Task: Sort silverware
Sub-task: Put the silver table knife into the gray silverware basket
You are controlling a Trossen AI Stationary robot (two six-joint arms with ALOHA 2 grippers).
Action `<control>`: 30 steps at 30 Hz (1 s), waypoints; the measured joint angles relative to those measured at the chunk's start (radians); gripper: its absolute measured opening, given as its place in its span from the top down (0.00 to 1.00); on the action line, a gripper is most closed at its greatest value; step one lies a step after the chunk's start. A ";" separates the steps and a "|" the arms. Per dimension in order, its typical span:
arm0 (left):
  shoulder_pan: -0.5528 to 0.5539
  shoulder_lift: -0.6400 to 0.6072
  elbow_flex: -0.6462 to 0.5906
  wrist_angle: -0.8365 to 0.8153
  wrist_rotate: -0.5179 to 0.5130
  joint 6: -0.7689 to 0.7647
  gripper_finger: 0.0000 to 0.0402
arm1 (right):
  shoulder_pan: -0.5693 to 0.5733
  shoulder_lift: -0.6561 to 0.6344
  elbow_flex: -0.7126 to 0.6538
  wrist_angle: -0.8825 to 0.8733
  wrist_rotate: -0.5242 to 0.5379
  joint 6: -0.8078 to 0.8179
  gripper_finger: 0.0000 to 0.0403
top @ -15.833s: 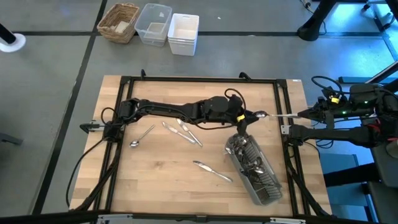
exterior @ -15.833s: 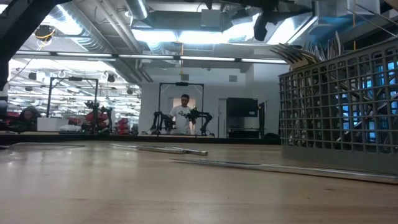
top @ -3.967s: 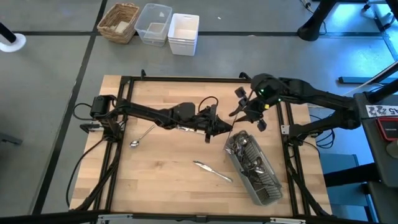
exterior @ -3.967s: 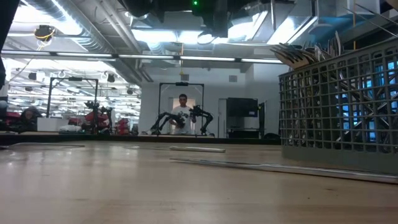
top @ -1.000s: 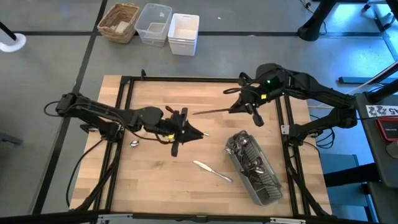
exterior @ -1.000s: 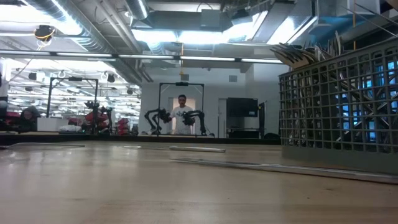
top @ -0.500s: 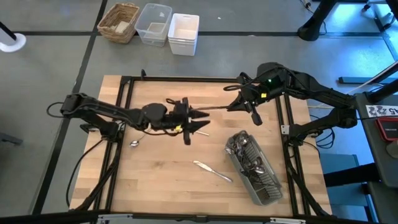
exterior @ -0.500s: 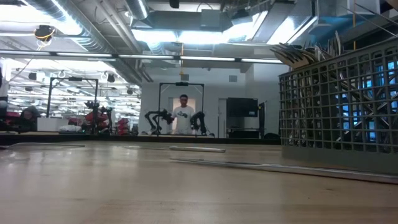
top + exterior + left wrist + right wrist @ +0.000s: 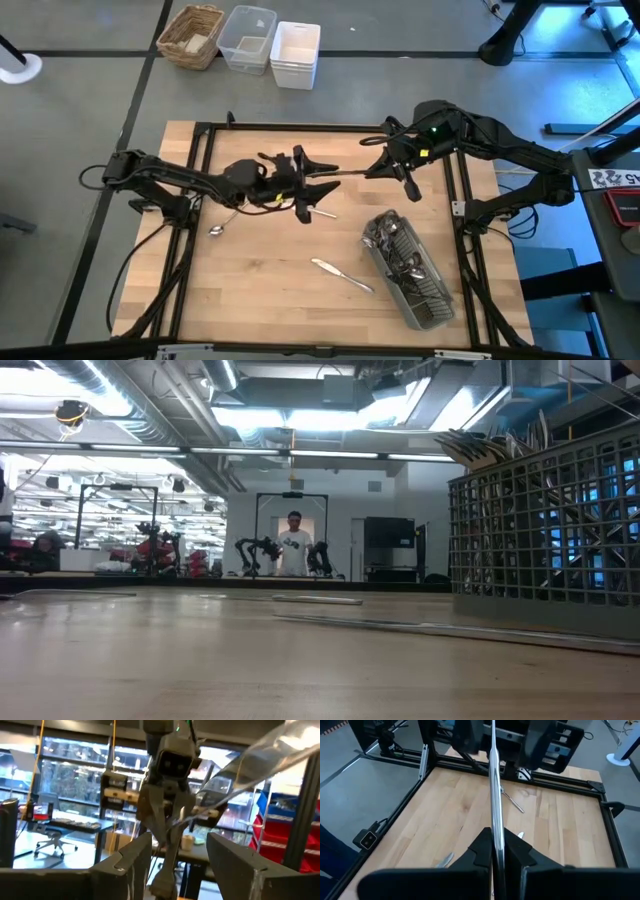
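The right gripper [image 9: 380, 168], right of centre in the high view, is clenching one end of a knife [image 9: 345, 176] that is hanging level above the table [image 9: 250, 300], its free end reaching between the spread fingers of the left gripper [image 9: 325, 178] at mid-frame. The left gripper is standing released, not gripping the knife. More silverware is lying on the table: a spoon [image 9: 226, 221] at left, a knife [image 9: 341, 274] lower centre, and many pieces are standing in the caddy [image 9: 408, 268] at lower right.
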 joint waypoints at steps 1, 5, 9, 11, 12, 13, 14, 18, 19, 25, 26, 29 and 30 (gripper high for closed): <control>0.000 0.000 0.000 0.007 0.001 0.000 0.55 | 0.000 0.000 0.000 0.000 0.000 0.000 0.94; 0.000 0.003 0.000 0.083 0.001 0.000 0.55 | 0.000 0.000 0.000 0.001 0.000 0.000 0.94; -0.005 0.005 0.000 0.115 0.001 0.000 0.55 | 0.000 0.000 0.000 0.002 0.000 0.000 0.94; -0.008 0.005 0.000 0.121 0.002 0.000 0.55 | 0.000 0.000 0.000 0.002 0.000 0.000 0.94; -0.010 0.005 0.000 0.122 0.004 0.000 0.55 | 0.000 0.000 0.000 0.002 0.000 0.000 0.94; -0.014 0.005 0.000 0.121 0.009 0.000 0.55 | 0.000 0.000 0.000 0.002 0.000 0.000 0.94; -0.014 0.005 0.000 0.120 0.012 0.001 0.55 | 0.000 0.000 0.000 0.002 0.002 0.000 0.94; -0.015 0.005 0.000 0.125 0.013 0.030 0.55 | 0.000 0.000 0.000 0.002 0.026 0.000 0.94; -0.015 0.005 0.000 0.129 0.013 0.030 0.55 | 0.000 0.000 0.000 0.002 0.026 0.000 0.94; -0.015 0.005 0.000 0.166 0.013 0.042 0.55 | 0.000 0.000 0.000 0.002 0.026 0.000 0.94; -0.015 0.005 0.000 0.166 0.013 0.053 0.55 | 0.000 0.000 0.000 0.002 0.026 0.000 0.94; -0.015 0.005 0.000 0.170 0.013 0.078 0.56 | 0.000 0.000 0.000 0.001 0.026 0.000 0.94; -0.015 0.005 0.000 0.170 0.013 0.080 0.57 | 0.000 0.000 0.000 0.002 0.026 0.000 0.94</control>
